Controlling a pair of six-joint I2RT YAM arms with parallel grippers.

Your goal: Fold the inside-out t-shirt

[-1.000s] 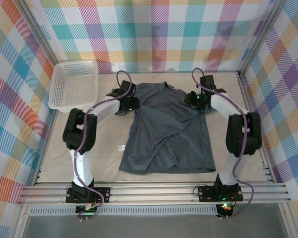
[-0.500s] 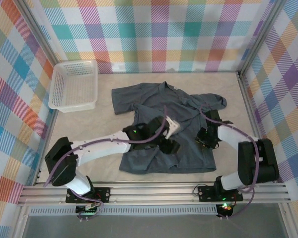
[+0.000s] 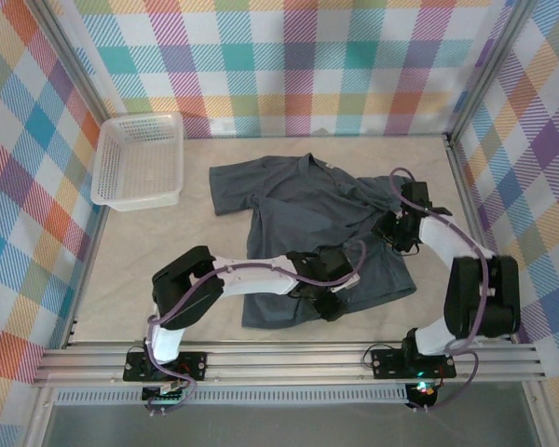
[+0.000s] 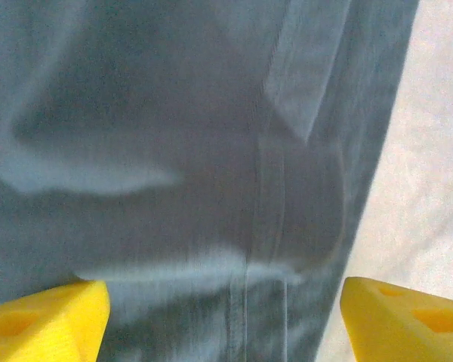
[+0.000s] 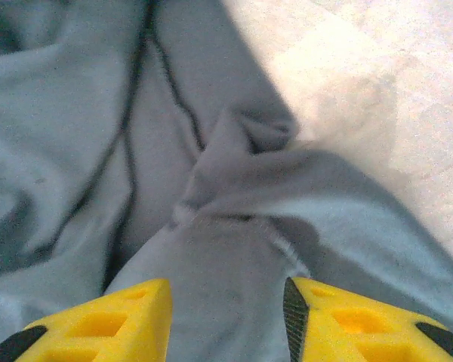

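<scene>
Beneath the left gripper [image 4: 223, 302], its yellow fingers wide apart and gripping nothing, lies the t-shirt [image 3: 303, 214] near its hem. The right gripper [image 5: 226, 313], half spread and pinching nothing, hangs over the bunched right sleeve. A white basket [image 3: 107, 191] stands well beyond the left arm. Since half a second ago the hem has shifted right. The collar points away from the bases, with the long axis running near to far.

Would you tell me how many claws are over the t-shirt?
2, both above the t-shirt: the left claw by its near hem, the right claw by bunched cloth at its right edge.
</scene>
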